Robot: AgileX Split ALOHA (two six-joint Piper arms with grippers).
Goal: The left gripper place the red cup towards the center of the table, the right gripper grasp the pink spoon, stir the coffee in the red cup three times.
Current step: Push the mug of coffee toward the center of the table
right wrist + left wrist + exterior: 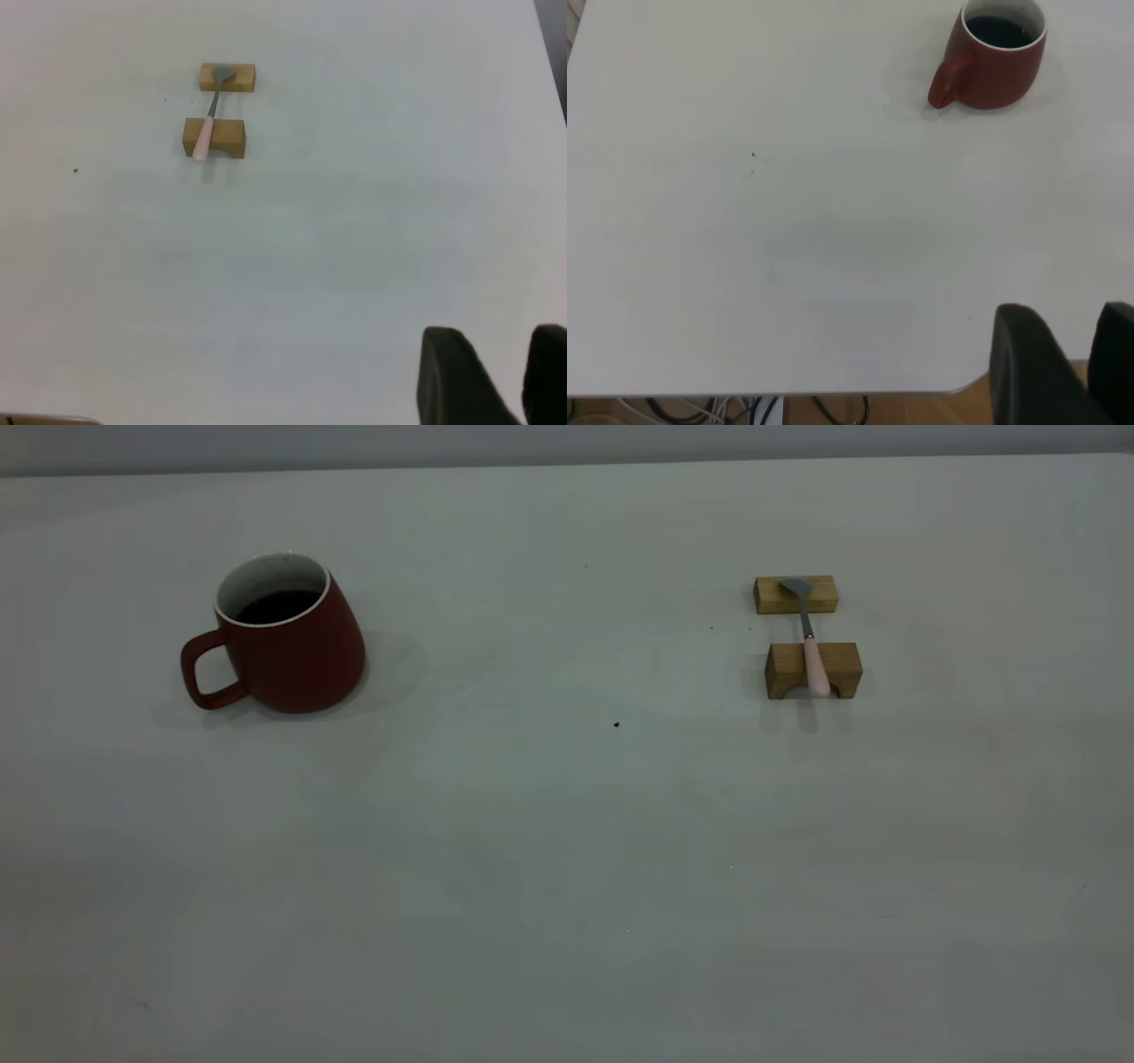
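The red cup point(292, 646) stands upright on the left side of the table point(567, 824), its handle turned toward the left edge, with dark coffee point(277, 606) inside. On the right side the pink spoon point(811, 646) lies across two wooden blocks, its grey bowl on the far one. Neither arm shows in the exterior view. In the left wrist view my left gripper point(1076, 310) hangs back over the table's edge, far from the cup point(997, 57), fingers nearly together and holding nothing. My right gripper point(505, 332) is likewise drawn back from the spoon point(208, 124), fingers close together, nothing held.
The spoon rests on a far tan block point(824, 595) and a near notched block point(780, 673). A few dark specks point(617, 724) dot the tabletop between cup and spoon. Cables and a wooden floor point(859, 409) show beyond the table's edge.
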